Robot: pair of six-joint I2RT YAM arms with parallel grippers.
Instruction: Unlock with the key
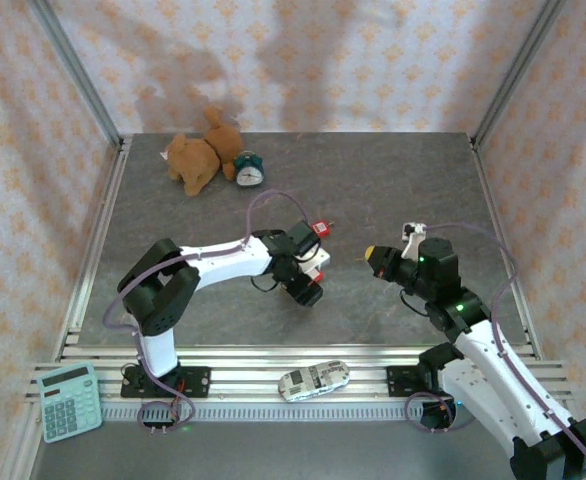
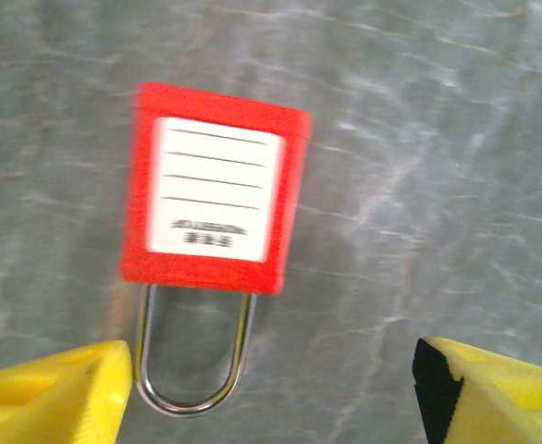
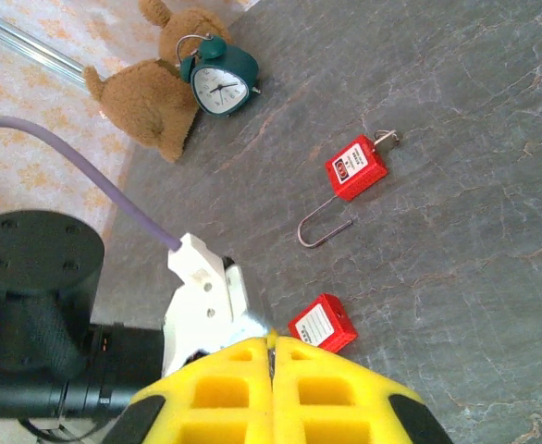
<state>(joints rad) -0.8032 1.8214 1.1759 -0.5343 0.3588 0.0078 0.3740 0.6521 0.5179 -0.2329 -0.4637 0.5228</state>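
Note:
A red padlock (image 2: 211, 190) with a white label lies flat on the grey table, its steel shackle (image 2: 192, 370) pointing at my left gripper (image 2: 271, 388). That gripper hovers open over it, the left finger beside the shackle. The same padlock (image 3: 322, 324) lies just past my right gripper (image 3: 271, 340), which is shut, a thin metal sliver of the key (image 3: 272, 347) showing in the seam. A second red padlock (image 3: 356, 168) lies farther off, shackle swung open, a key in its end. From above, the left gripper (image 1: 308, 288) and right gripper (image 1: 371, 253) face each other mid-table.
A brown plush toy (image 1: 198, 155) and a teal alarm clock (image 1: 249, 170) sit at the back left. A calculator (image 1: 70, 400) and a patterned pouch (image 1: 313, 380) rest on the front rail. Patterned walls enclose the table on three sides.

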